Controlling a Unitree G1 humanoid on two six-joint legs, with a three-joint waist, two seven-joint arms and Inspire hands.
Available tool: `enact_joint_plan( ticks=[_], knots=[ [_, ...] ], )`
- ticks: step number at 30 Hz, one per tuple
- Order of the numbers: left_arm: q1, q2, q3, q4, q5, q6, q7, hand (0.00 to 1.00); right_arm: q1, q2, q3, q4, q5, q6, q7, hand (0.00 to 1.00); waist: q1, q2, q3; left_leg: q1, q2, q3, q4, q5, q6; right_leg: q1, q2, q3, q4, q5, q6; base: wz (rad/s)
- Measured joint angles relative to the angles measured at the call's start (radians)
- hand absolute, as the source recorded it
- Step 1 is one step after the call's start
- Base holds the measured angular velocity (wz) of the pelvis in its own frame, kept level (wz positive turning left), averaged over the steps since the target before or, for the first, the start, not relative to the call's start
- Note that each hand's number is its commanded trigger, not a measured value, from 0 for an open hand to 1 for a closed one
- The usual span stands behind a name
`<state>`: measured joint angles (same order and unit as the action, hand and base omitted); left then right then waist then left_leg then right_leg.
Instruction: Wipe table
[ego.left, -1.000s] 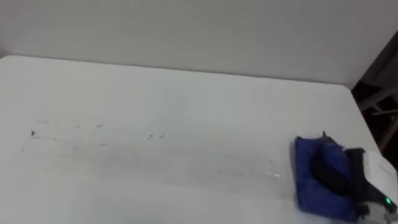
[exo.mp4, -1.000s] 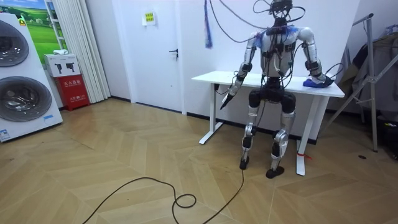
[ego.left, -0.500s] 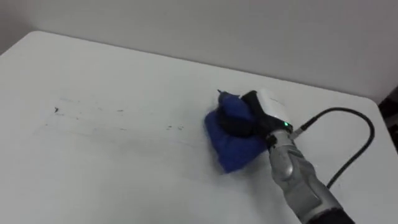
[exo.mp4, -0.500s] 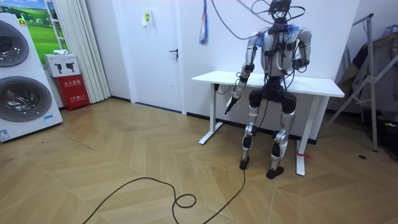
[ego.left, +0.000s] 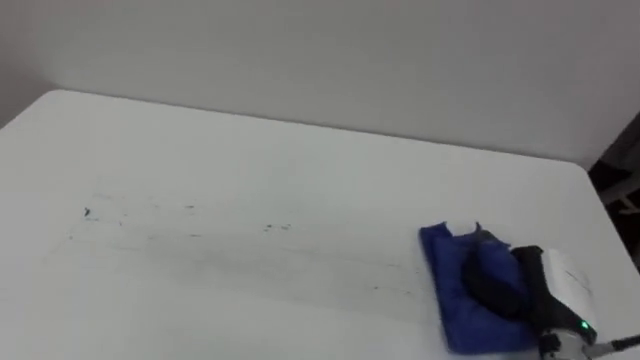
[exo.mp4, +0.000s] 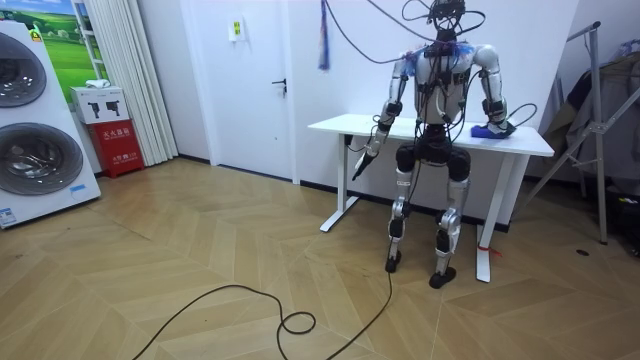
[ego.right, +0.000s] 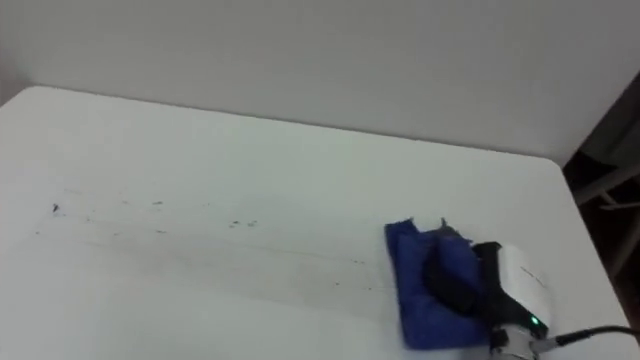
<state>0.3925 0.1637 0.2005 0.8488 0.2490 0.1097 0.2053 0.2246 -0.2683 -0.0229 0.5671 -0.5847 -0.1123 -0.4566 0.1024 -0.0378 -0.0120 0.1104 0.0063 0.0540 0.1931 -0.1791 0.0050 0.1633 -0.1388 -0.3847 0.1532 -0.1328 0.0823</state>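
Note:
A blue cloth (ego.left: 452, 292) lies bunched on the white table (ego.left: 250, 150) near its right front corner. My right hand (ego.left: 498, 282) rests on top of it, dark fingers curled into the folds. In the right eye view the same cloth (ego.right: 415, 290) and right hand (ego.right: 452, 284) sit a little further left. Faint dark specks (ego.left: 190, 210) run in a line across the table's left half. From the room view, I stand at the table's front edge, right hand (exo.mp4: 497, 127) out on the cloth (exo.mp4: 480, 130). My left hand (exo.mp4: 358, 166) hangs at my side, fingers relaxed.
The table's right edge lies close to the cloth, with a dark metal stand (ego.left: 622, 175) beyond it. A bare wall rises behind the table. In the room view, washing machines (exo.mp4: 35, 130) stand at the left and a black cable (exo.mp4: 290, 320) loops on the floor.
My right hand swept the cloth left to the table's middle half a second ago, then back right toward the front corner. The left arm stays hanging.

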Motion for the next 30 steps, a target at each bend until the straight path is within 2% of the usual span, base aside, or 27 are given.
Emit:
enact_joint_plan(
  ticks=[3, 4, 5, 6, 7, 8, 12, 14, 18, 22, 26, 28, 30],
  knots=[
    [-0.021, 0.006, -0.036, -0.026, -0.002, 0.0, 0.009, 0.0, -0.008, -0.005, 0.011, 0.001, 0.012, 0.009, 0.0, 1.0, -0.004, -0.001, -0.0003, 0.0, 0.001, 0.006, -0.001, 0.0, 0.0, -0.004, 0.001, 0.011, -0.001, 0.002, 0.0, -0.08],
    [-0.026, 0.006, -0.045, -0.026, -0.003, 0.0, 0.013, 0.0, -0.01, -0.004, 0.014, 0.0, 0.012, 0.014, 0.0, 0.84, -0.003, -0.001, -0.0003, 0.001, 0.002, 0.011, -0.003, 0.0, 0.0, -0.006, 0.002, 0.014, -0.001, 0.002, 0.0, -0.13],
    [-0.034, 0.004, -0.06, -0.026, -0.004, 0.001, 0.022, 0.0, -0.023, -0.004, 0.024, -0.006, 0.011, 0.022, 0.001, 0.41, -0.003, -0.001, -0.0002, 0.002, 0.004, 0.017, -0.003, -0.001, -0.001, -0.008, 0.005, 0.02, -0.002, 0.003, 0.0, -0.18],
    [-0.041, -0.001, -0.069, -0.025, -0.003, 0.001, 0.025, 0.0, -0.023, -0.002, 0.033, -0.025, 0.011, 0.035, 0.002, 0.11, 0.002, -0.001, -0.0004, 0.004, 0.007, 0.027, -0.006, -0.001, -0.002, -0.012, 0.007, 0.026, -0.002, 0.005, -0.004, -0.21],
    [-0.046, -0.005, -0.071, -0.024, -0.003, 0.001, 0.028, 0.0, -0.022, 0.008, 0.037, -0.037, 0.01, 0.044, 0.003, 0.0, 0.006, 0.0, -0.0009, 0.005, 0.009, 0.03, -0.007, -0.002, -0.003, -0.015, 0.01, 0.031, 0.0, 0.008, -0.008, -0.28],
    [-0.053, -0.008, -0.082, -0.024, -0.006, 0.001, 0.035, 0.0, -0.026, 0.027, 0.043, -0.063, 0.004, 0.065, 0.012, 0.0, 0.013, 0.0, -0.0008, 0.004, 0.016, 0.042, -0.008, -0.001, -0.002, -0.021, 0.017, 0.044, -0.001, 0.016, -0.018, -0.28],
    [-0.092, -0.016, -0.151, -0.024, -0.052, 0.001, 0.052, 0.0, -0.051, 0.034, 0.123, -0.15, -0.011, 0.141, 0.06, 0.0, 0.017, 0.003, 0.0001, -0.003, 0.029, 0.056, -0.009, -0.004, -0.011, -0.033, 0.033, 0.061, -0.002, 0.017, -0.029, -0.15],
    [-0.108, -0.017, -0.173, -0.02, -0.065, 0.0, 0.058, 0.0, -0.07, 0.036, 0.17, -0.185, -0.028, 0.159, 0.095, 0.0, 0.024, 0.004, 0.0013, -0.004, 0.034, 0.061, -0.017, -0.002, -0.016, -0.036, 0.038, 0.064, -0.001, 0.015, -0.033, -0.04],
    [-0.117, -0.017, -0.205, -0.01, -0.101, -0.008, 0.067, 0.0, -0.106, 0.039, 0.249, -0.241, -0.105, 0.155, 0.133, 0.0, 0.04, 0.01, 0.0071, -0.03, 0.033, 0.066, -0.022, 0.0, -0.017, -0.064, 0.037, 0.065, 0.0, 0.017, -0.038, 0.0],
    [-0.1, -0.017, -0.203, -0.012, -0.101, -0.008, 0.066, 0.0, -0.127, 0.052, 0.265, -0.241, -0.141, 0.153, 0.132, 0.0, 0.046, 0.003, 0.0232, -0.034, 0.033, 0.067, -0.022, 0.0, -0.017, -0.069, 0.037, 0.066, -0.001, 0.017, -0.037, 0.0],
    [-0.093, -0.018, -0.203, -0.014, -0.149, -0.01, 0.065, 0.0, -0.127, 0.053, 0.262, -0.224, -0.098, 0.121, 0.129, 0.0, 0.037, 0.0, 0.0207, -0.035, 0.033, 0.067, -0.021, 0.0, -0.017, -0.07, 0.036, 0.067, -0.001, 0.018, -0.037, 0.0],
    [-0.095, -0.018, -0.203, -0.014, -0.173, -0.023, 0.065, 0.0, -0.125, 0.053, 0.258, -0.225, -0.092, 0.11, 0.133, 0.0, 0.029, 0.001, 0.0199, -0.031, 0.033, 0.067, -0.021, 0.0, -0.017, -0.066, 0.036, 0.068, -0.001, 0.018, -0.037, 0.0],
    [-0.098, -0.018, -0.203, -0.014, -0.179, -0.038, 0.064, 0.0, -0.116, 0.053, 0.245, -0.226, -0.086, 0.085, 0.142, 0.0, 0.024, 0.002, 0.0153, -0.027, 0.033, 0.072, -0.023, 0.0, -0.017, -0.066, 0.036, 0.077, 0.0, 0.018, -0.037, -0.05]
  ],
)
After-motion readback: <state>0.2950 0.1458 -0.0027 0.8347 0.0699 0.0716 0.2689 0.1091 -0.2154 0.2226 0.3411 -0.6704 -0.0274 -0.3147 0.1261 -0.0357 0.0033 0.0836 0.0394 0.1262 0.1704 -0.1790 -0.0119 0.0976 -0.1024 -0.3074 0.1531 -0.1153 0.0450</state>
